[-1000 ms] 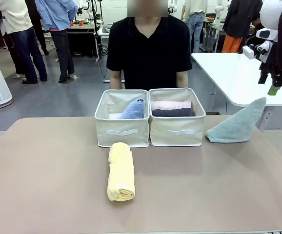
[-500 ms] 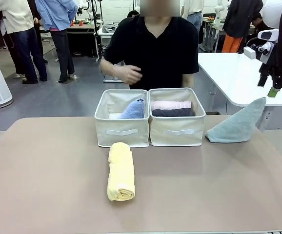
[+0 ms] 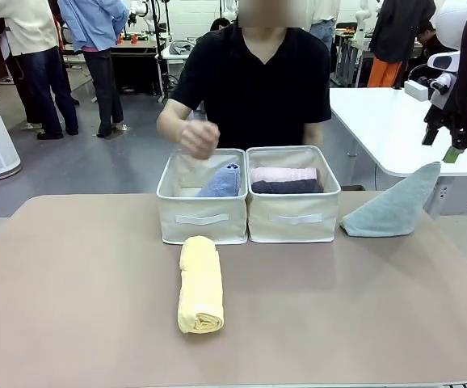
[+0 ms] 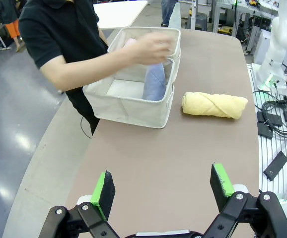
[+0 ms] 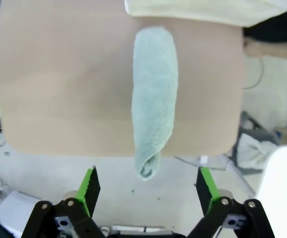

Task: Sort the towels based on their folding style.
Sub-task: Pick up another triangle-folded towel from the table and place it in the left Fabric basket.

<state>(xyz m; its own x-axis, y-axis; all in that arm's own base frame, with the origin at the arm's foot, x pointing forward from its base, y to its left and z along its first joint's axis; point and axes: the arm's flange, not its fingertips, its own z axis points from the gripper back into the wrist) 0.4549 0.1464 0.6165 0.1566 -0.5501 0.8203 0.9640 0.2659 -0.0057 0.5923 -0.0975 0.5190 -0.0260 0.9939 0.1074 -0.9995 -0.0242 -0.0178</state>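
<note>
A yellow rolled towel lies on the table in front of two beige baskets. The left basket holds a light blue cone towel. In the right basket lie a pink roll and a dark grey roll. A grey-blue cone towel rests at the table's right edge. My right gripper hangs open above its pointed end. My left gripper is open over bare table, well short of the left basket.
The person's hand hovers over the left basket. A white table stands beyond the right edge. The near half of the brown table is free on both sides of the yellow roll.
The person's hand has come forward and down over the left basket. My right gripper has dipped and tilted slightly, and the towels lie as before.
</note>
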